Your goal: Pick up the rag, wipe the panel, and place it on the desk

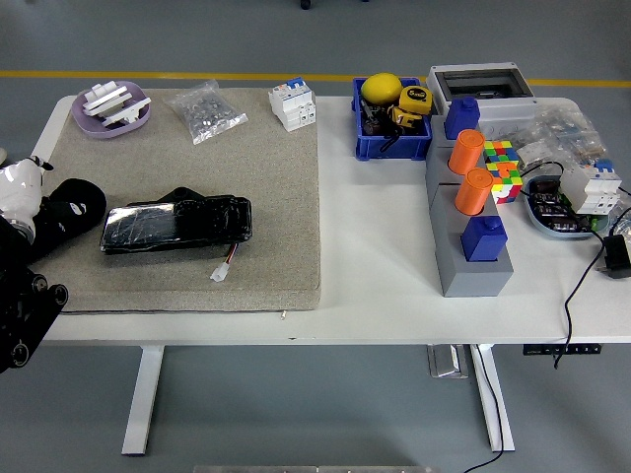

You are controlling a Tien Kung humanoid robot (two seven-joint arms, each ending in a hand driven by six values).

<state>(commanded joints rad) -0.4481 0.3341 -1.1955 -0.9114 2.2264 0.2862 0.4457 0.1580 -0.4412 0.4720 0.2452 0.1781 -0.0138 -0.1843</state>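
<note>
The black glossy panel lies on the grey felt mat, with a small white connector on wires at its front edge. A black rag sits bunched at the mat's left edge, just left of the panel and apart from it. My left hand, white with a black arm, is against the rag's left side and looks closed on it; the rag hangs low onto the mat. My right hand is out of view.
A purple dish with white parts, a bag of small parts and a white breaker lie along the mat's far edge. A blue bin, grey blocks with orange cylinders and cabled parts fill the right side.
</note>
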